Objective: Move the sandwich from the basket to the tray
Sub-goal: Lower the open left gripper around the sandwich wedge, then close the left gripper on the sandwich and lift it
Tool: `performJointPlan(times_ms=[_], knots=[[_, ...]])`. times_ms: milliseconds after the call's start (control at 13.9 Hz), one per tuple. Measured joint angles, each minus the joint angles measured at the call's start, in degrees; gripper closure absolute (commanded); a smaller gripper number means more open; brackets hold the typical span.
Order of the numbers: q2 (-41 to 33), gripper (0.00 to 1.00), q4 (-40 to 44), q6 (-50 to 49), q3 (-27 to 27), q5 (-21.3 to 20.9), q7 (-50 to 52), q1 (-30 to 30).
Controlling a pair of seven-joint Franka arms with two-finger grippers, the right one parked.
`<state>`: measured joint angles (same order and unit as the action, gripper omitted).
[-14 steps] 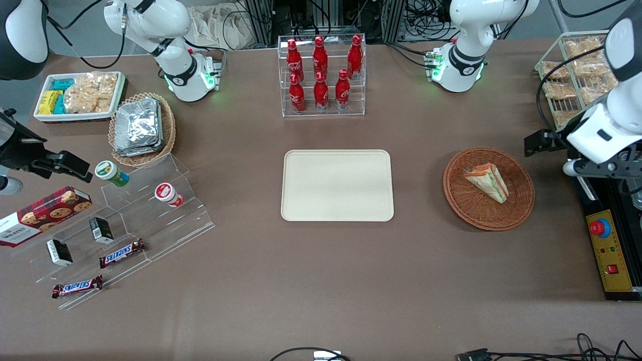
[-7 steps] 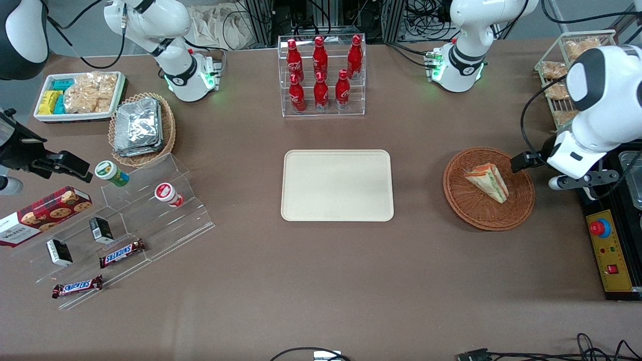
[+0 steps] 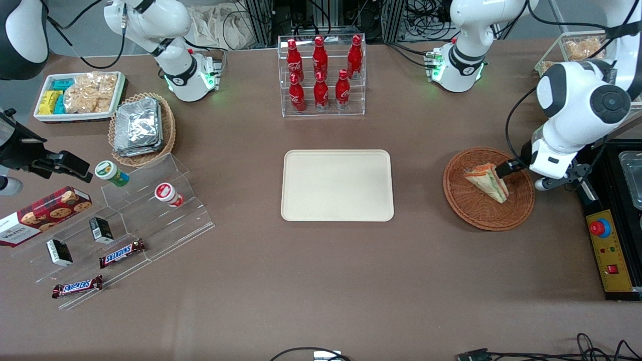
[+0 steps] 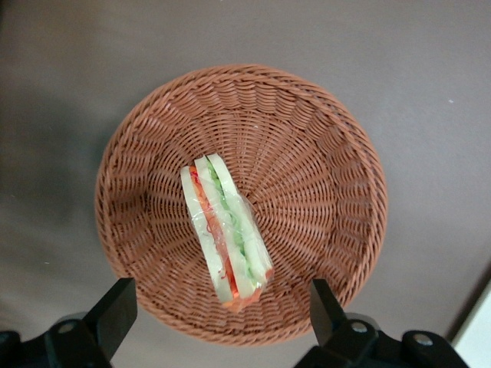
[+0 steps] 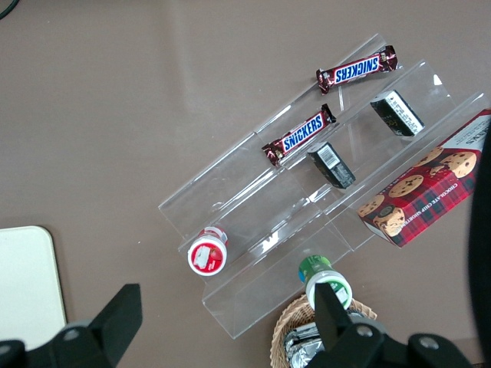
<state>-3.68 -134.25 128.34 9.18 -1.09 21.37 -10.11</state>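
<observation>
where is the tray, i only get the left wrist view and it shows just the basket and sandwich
Observer: The tray lies flat on the table, toward the parked arm's end from the basket, with bare table between them.
Operator: anything on it
Observer: No, the front view shows nothing on the tray.
Operator: anything close to it
Observer: A clear rack of red bottles stands farther from the front camera than the tray, apart from it.
Operator: where does my gripper sit
Observer: The open gripper hangs over the basket's rim toward the working arm's end, beside the sandwich. I cannot tell its height.
</observation>
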Motion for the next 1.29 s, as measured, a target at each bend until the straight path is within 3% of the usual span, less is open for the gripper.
performJointPlan(times_ms=[432, 1151, 1223, 1295], knots=[[0.06, 0.00, -9.49, 11.29, 0.01, 0.00, 3.13, 0.00], [3.17, 0.00, -15.19, 23.47, 0.01, 0.00, 5.37, -0.01], [3.98, 0.01, -15.48, 24.71, 0.00, 0.00, 5.42, -0.01], [4.76, 0.10, -15.56, 25.51, -0.03, 0.00, 5.49, -0.04]])
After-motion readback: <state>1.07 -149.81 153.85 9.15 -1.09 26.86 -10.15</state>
